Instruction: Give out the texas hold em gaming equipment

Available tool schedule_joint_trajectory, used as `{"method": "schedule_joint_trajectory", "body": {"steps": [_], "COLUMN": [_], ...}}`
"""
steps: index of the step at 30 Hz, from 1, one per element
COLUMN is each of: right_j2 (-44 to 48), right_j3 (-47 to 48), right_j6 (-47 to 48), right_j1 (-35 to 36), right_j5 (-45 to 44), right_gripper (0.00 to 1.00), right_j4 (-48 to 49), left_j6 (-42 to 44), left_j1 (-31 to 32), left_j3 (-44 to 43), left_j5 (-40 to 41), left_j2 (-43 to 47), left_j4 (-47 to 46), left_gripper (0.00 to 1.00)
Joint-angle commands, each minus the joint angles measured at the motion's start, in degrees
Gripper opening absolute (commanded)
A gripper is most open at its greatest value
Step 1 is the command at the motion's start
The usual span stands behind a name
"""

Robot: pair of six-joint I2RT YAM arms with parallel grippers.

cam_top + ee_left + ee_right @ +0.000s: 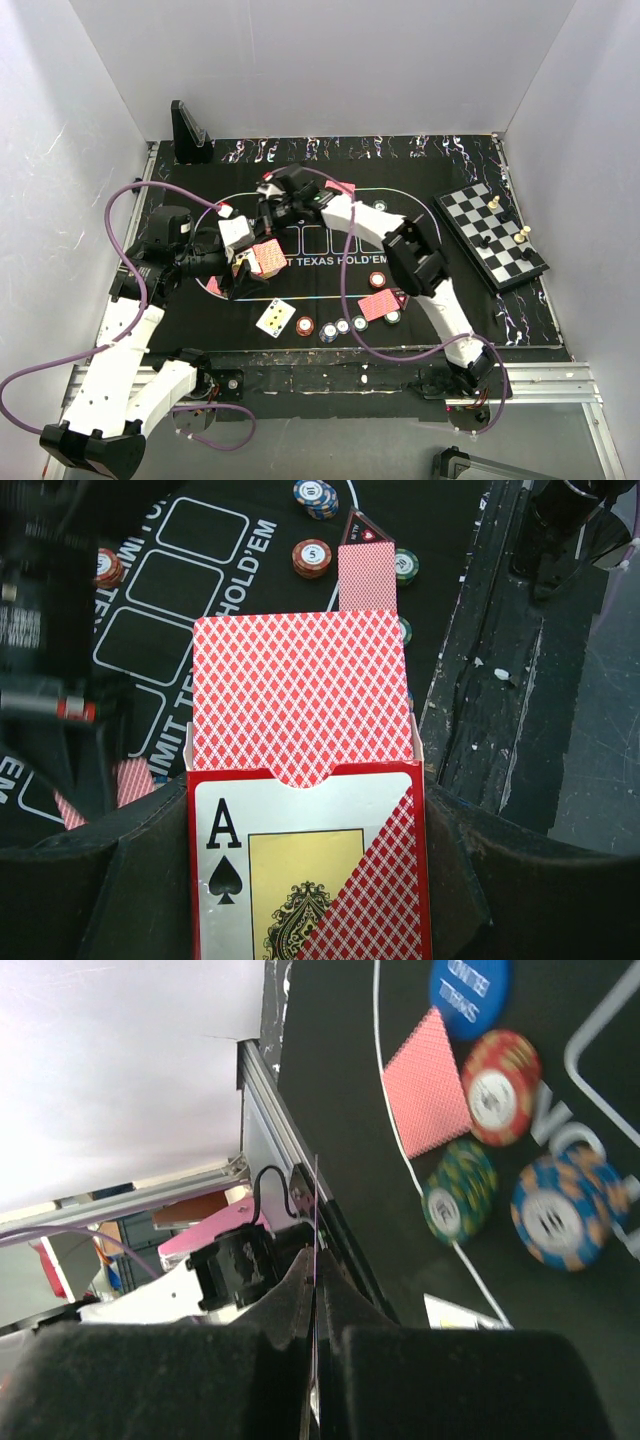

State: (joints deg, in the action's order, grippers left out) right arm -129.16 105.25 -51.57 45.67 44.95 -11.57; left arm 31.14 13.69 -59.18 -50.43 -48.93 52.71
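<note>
Left wrist | card pack [310,880] | lengthwise in left tool [305,825] | mouth outward

Red diamond-lattice card box [310,880], black-and-white chessboard [490,235]

Mat [400,180]: "TEXAS HOLD'EM". Card box [300,870]: "A" over spade. Red chip [312,556]: "5".

The left arm [120,352] and right arm [451,311] wear white shells between black, boxy joint housings. A purple cable [111,215] loops loosely off each arm. The fingers [450,1380] are thick, black and matte, with a slightly grainy surface.
</note>
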Motion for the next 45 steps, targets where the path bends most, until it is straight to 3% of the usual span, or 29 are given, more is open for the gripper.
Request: {"method": "schedule_joint_trajectory", "body": {"steps": [1, 10, 12, 16, 20, 24, 30, 33, 39, 45], "right_j2": [-7.7, -16.1, -16.9, -17.8, -17.2, -14.6, -3.1, 3.7, 20.2, 34.5], "right_j3": [13.3, 18.7, 19.4, 21.0, 21.0, 19.6, 8.9, 1.9, -11.4, -26.0], "right_j6": [1.4, -3.8, -4.3, -4.6, -2.9, -0.6, 2.4, 2.4, 1.9, -3.1], "right_j1": [2.4, 3.5, 3.5, 3.6, 3.6, 3.3, 0.2, -2.3, -7.1, -10.2], "right_j5": [1.7, 1.7, 1.5, 1.1, 0.1, -1.0, -3.6, -4.1, -3.8, -1.3], "right_gripper": [0.01, 0.02, 0.1, 0.34, 0.45, 0.45, 0.48, 0.54, 0.81, 0.86], "right_j4": [-3.4, 4.4, 4.8, 4.1, 2.2, -0.6, -0.6, 1.1, 4.2, 12.9], "left_j6": [-1.0, -0.8, -1.1, -1.4, -1.6, -1.9, -1.8, -1.4, -1.2, 0.7], "left_j1": [0.2, 0.1, 0.1, 0.1, 0.2, 0.1, 0.1, 0.2, 0.1, 0.2], "left_j3": [-2.9, -2.3, -2.3, -2.2, -1.9, -1.9, -1.2, -0.6, 0.8, 1.3], "left_j5": [-1.8, -1.8, -1.9, -1.9, -1.9, -1.9, -1.3, -1.5, -1.4, -1.2], "left_j2": [0.9, 2.0, 2.2, 2.3, 2.7, 2.7, 3.5, 3.7, 3.7, 2.8], "left_j4": [-1.1, 0.2, 0.1, 0.0, 0.0, -0.1, 0.2, 0.4, -0.2, -0.5], "left_gripper": [0.0, 0.0, 0.0, 0.0, 0.0, 0.0, 0.0, 0.0, 0.0, 0.0]}}
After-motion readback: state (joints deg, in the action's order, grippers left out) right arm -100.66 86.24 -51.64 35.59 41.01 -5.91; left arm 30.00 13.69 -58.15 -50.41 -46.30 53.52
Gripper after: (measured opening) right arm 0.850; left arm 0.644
